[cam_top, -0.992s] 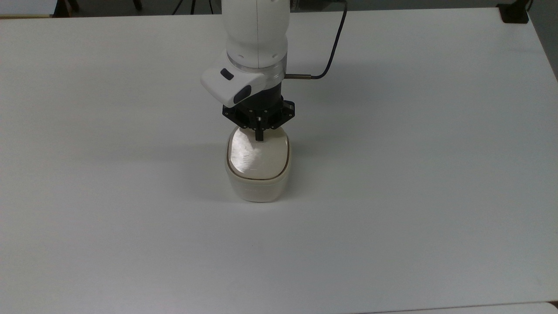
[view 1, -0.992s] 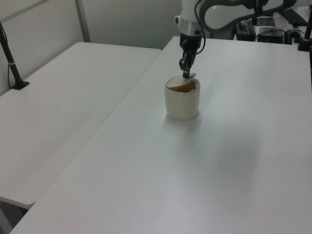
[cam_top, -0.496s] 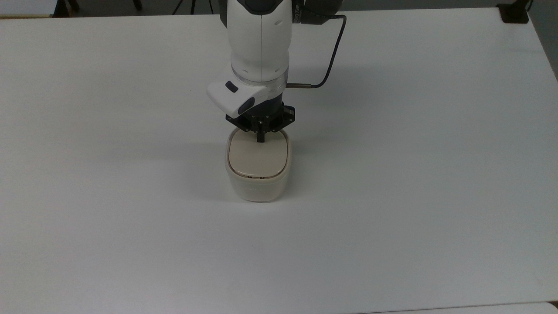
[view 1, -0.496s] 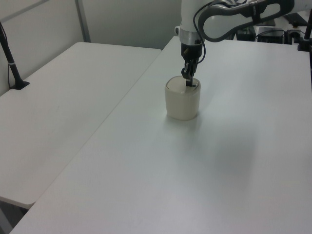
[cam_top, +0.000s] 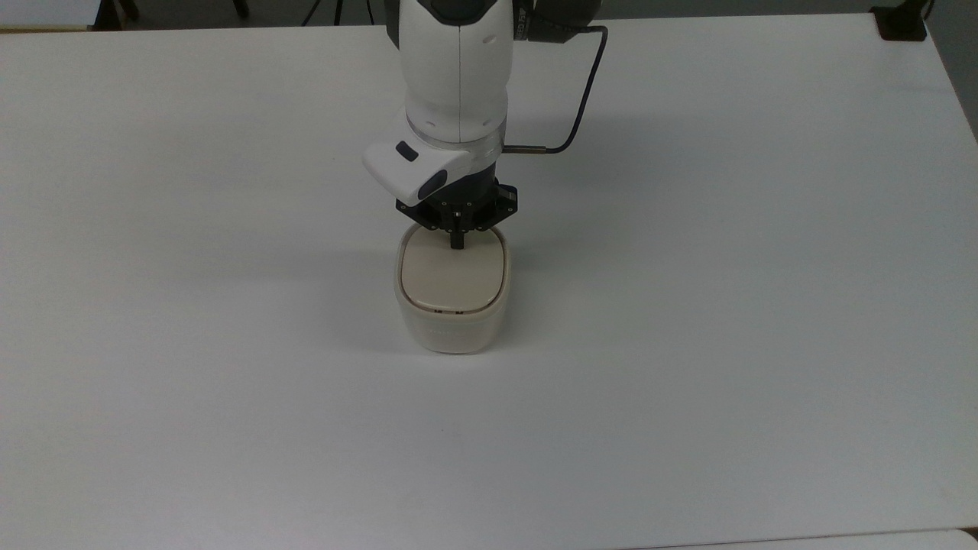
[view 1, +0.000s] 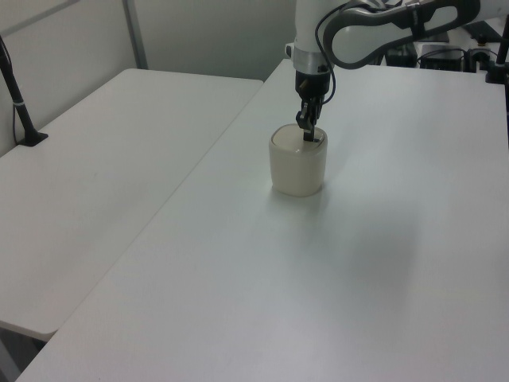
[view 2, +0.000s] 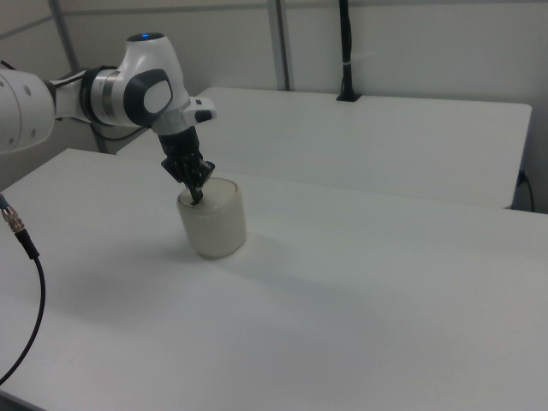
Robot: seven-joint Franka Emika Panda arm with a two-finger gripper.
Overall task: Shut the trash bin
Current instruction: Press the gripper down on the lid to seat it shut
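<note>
Lid [cam_top: 451, 276] of the trash bin [cam_top: 451, 328], tilted up a second ago, now lies flat directly under the gripper [cam_top: 457, 243], whose fingers are pressed together on its far edge; closing looks complete.

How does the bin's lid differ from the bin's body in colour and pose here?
The flat beige lid is darker than the cream-white rounded-square plastic body. The lid lies level, facing up inside the rim; the body's walls stand upright on the white table. The black gripper is at the lid's far edge, not at the body. Both share a rounded-square outline.
</note>
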